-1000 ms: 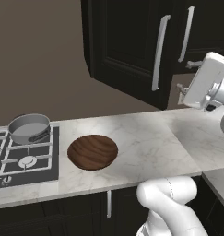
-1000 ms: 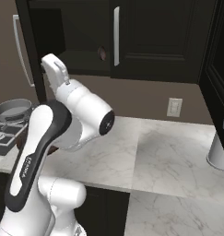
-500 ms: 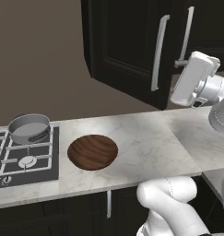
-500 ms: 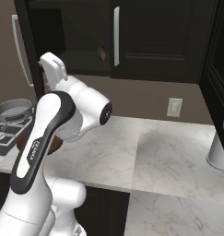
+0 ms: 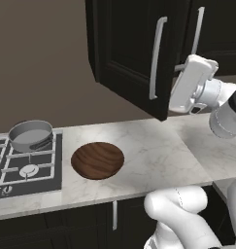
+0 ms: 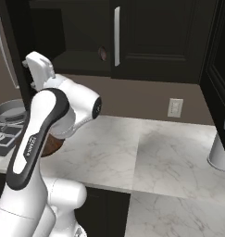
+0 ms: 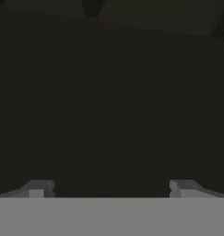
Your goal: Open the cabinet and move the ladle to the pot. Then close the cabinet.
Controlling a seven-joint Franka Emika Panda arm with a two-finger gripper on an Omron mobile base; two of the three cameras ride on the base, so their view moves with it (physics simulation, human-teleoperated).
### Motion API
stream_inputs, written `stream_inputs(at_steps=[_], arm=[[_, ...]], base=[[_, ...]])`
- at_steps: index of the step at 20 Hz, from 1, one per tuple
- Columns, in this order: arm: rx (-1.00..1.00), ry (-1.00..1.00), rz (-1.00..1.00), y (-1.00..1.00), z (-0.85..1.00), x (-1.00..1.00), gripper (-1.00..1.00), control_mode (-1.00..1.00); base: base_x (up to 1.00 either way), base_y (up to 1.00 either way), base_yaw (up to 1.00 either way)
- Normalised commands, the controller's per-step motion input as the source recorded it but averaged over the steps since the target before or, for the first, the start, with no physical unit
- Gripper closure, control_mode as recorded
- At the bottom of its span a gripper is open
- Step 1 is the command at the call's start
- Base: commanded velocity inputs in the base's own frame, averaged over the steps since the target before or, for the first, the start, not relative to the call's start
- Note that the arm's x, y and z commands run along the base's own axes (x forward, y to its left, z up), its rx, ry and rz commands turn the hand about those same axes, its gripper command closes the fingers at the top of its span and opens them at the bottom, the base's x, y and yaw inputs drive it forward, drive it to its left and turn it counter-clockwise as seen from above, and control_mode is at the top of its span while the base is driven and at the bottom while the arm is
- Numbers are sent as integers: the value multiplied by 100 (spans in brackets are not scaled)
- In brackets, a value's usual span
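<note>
The black-brown cabinet has its left door swung out over the counter, pale bar handle facing me; the right door is closed. My gripper is open, its fingertips wide apart with nothing between them, looking into the dark cabinet interior. The hand hovers just right of the open door's edge, at the cabinet's mouth. A small dark brown round shape, the ladle, sits on the shelf inside. The grey pot stands on the hob at the far left.
A wide brown wooden dish lies on the marble counter beside the black gas hob. A wall socket and a grey object are at the right, by another dark closed door.
The left cabinet door has swung a little wider. My hand has moved left and slightly up, toward the cabinet opening.
</note>
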Motion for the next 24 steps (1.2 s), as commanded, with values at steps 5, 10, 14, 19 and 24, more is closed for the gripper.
stream_inputs(at_steps=[5,10,14,19,24], arm=[[0,0,10,45,0,-15,-100,-100],[0,0,6,42,0,-2,-100,-100],[0,0,3,39,0,0,-100,-100],[-1,4,0,42,-4,1,-100,-100],[-6,8,0,23,-7,8,-100,-100]], base=[[0,0,0],[0,0,0],[0,0,0],[0,0,0],[0,0,0]])
